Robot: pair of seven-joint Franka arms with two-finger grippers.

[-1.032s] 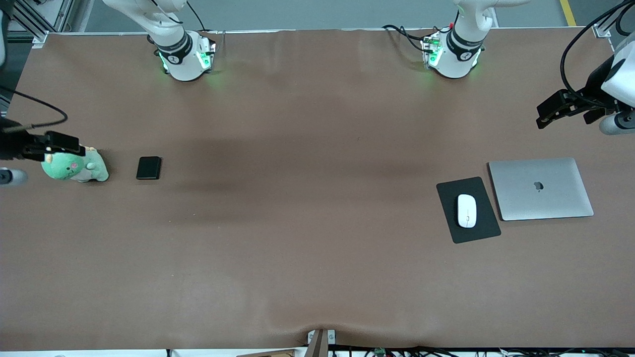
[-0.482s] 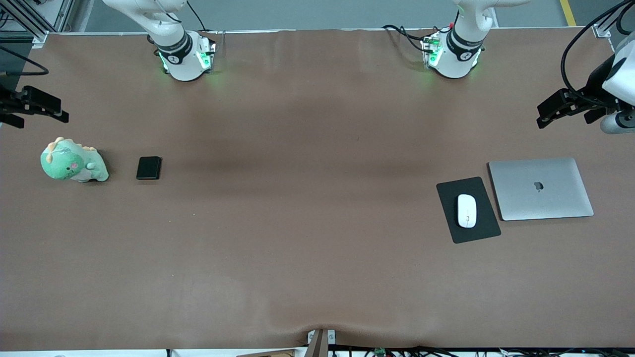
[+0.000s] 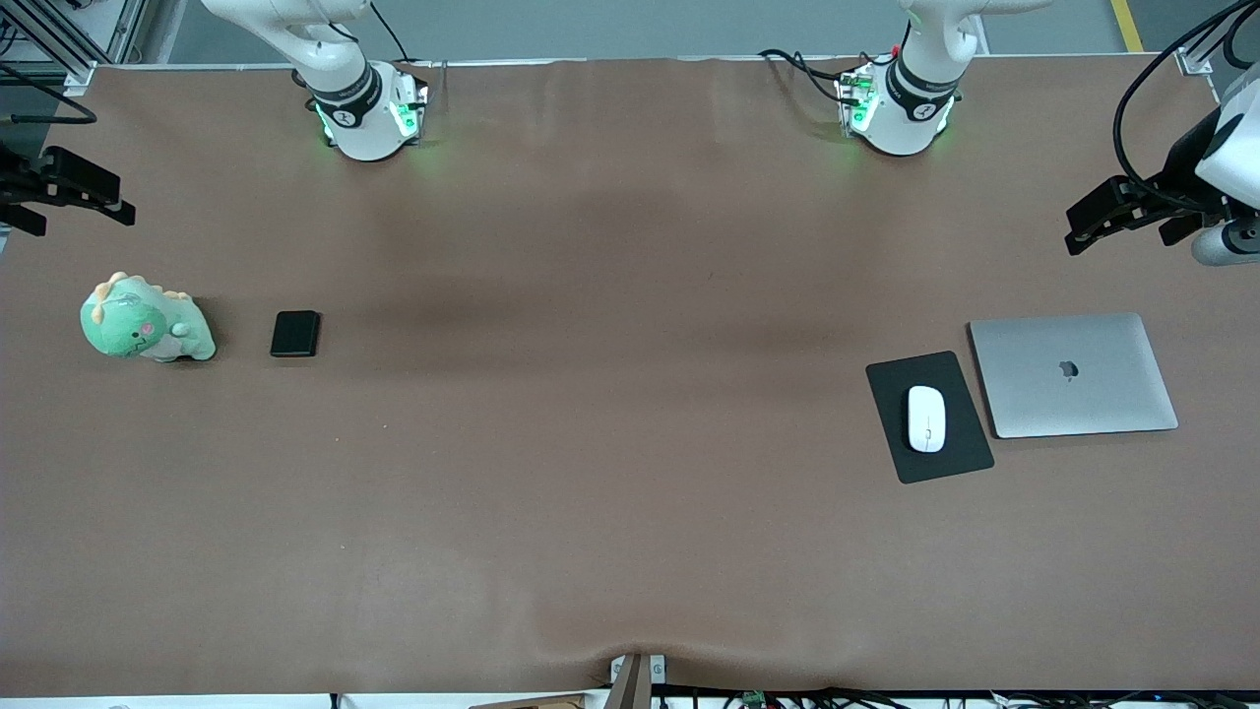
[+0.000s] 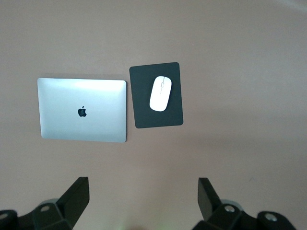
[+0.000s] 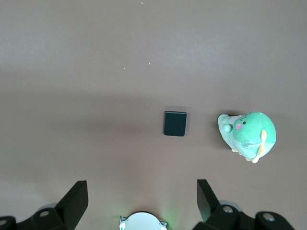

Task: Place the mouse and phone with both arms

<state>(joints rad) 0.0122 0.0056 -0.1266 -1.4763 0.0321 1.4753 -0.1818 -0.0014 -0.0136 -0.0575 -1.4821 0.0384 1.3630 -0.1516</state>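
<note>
The white mouse lies on a black mouse pad toward the left arm's end of the table. The black phone lies flat toward the right arm's end, beside a green plush dinosaur. My left gripper is open and empty, up in the air over bare table by the laptop. Its wrist view shows the gripper, the mouse and the pad. My right gripper is open and empty over the table's edge by the plush. Its wrist view shows the gripper and the phone.
A shut silver laptop lies beside the mouse pad and also shows in the left wrist view. The plush shows in the right wrist view. The two arm bases stand along the table's back edge.
My right gripper has moved off from over the plush dinosaur toward the robots' side of the table. The left gripper, mouse and phone have hardly moved.
</note>
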